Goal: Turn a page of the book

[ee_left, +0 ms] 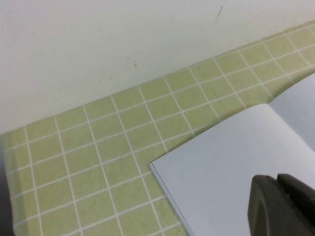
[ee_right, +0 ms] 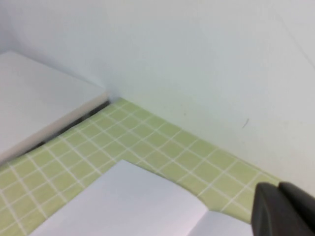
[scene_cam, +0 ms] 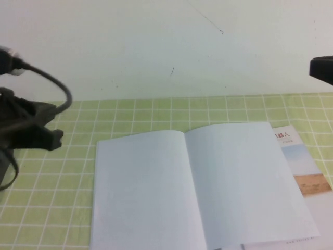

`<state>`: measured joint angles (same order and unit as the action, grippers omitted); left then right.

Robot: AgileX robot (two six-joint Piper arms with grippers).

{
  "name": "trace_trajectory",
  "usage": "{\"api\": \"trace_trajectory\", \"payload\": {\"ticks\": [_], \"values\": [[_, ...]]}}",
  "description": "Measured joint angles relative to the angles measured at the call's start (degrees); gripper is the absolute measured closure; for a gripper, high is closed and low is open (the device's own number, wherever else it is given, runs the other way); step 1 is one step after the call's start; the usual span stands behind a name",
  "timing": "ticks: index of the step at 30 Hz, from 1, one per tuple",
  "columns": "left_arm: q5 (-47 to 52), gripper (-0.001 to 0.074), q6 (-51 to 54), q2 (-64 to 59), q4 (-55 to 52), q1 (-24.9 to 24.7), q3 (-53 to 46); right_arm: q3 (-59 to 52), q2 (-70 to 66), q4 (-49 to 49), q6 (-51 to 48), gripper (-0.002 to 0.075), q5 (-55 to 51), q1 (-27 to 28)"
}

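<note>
The book [scene_cam: 192,182] lies open and flat on the green checked cloth, showing two blank white pages with the fold between them. No printed robot pictures show on these two pages. My left gripper [scene_cam: 54,139] hangs left of the book, above the cloth, shut and empty; in the left wrist view [ee_left: 276,183] it is over the book's left page [ee_left: 231,147]. My right gripper [scene_cam: 322,69] is high at the far right, away from the book, shut and empty. It shows in the right wrist view [ee_right: 279,189] at the lower right corner.
A printed sheet [scene_cam: 307,169] with a landscape photo and some characters sticks out from under the right page. The green checked cloth [scene_cam: 130,112] ends at a white wall behind. A white block [ee_right: 39,103] stands at the cloth's far side in the right wrist view.
</note>
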<state>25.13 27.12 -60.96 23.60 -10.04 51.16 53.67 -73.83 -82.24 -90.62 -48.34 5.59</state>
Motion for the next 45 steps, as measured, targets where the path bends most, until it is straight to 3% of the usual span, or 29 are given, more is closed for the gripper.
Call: {"api": "trace_trajectory", "payload": {"ticks": [11, 21, 34, 45], "values": [[1.2, 0.0737, -3.1, 28.2, -0.7, 0.0, -16.9, -14.7, 26.3, -1.4, -2.6, 0.0726, 16.5, 0.0], [6.4, 0.0737, -5.0, 44.4, -2.8, 0.0, -26.7, -21.5, 34.0, -1.4, -2.7, 0.0726, 16.8, 0.0], [18.3, 0.0737, -5.3, 46.2, -3.4, 0.0, -27.4, -22.1, 34.0, -1.4, -2.7, 0.0726, 14.8, 0.0], [19.8, 0.0737, -5.6, 46.2, -3.7, 0.0, -27.4, -22.1, 34.0, -1.5, -2.7, 0.0727, 14.8, 0.0]]}}
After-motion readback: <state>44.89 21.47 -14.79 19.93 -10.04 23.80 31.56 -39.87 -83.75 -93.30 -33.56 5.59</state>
